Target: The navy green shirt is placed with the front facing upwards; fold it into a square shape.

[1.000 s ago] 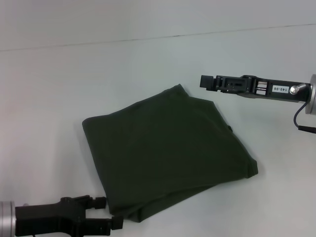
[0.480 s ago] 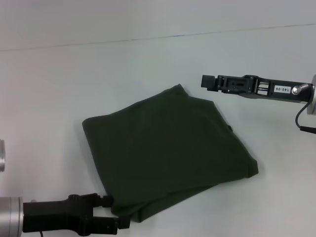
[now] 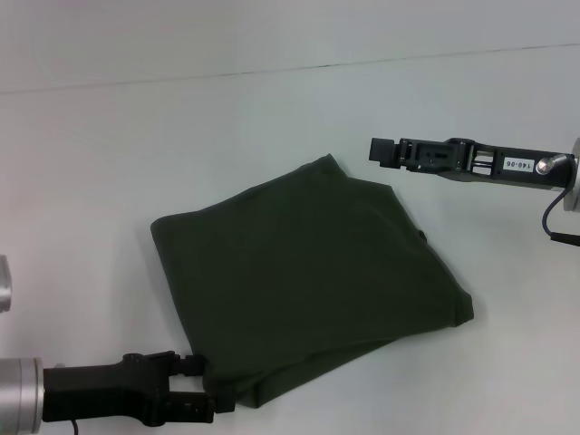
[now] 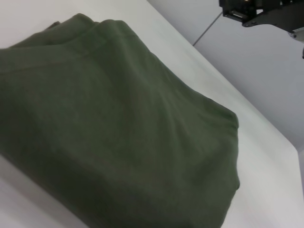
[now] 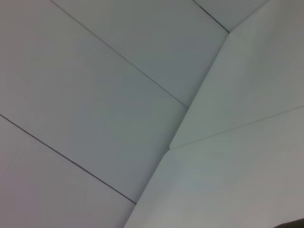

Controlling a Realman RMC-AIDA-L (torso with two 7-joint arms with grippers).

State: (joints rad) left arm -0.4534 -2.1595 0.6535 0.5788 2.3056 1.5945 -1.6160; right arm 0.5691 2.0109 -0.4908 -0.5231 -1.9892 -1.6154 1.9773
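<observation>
The folded navy green shirt [image 3: 304, 281] lies mid-surface [image 3: 136, 136]; left hand [image 3: 216, 390], spread, straddles its near corner; right hand's [image 3: 382, 150] state unclear.

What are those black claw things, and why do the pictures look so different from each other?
They are a robot's two hands, called grippers. One picture looks down from the robot's head. There the left gripper touches the near corner of the navy green shirt, folded into a squarish bundle on the white table. The right gripper hangs in the air beyond the shirt, holding nothing. The other two pictures come from cameras on the wrists: the left one sees the shirt close up, the right one only pale panels.
</observation>
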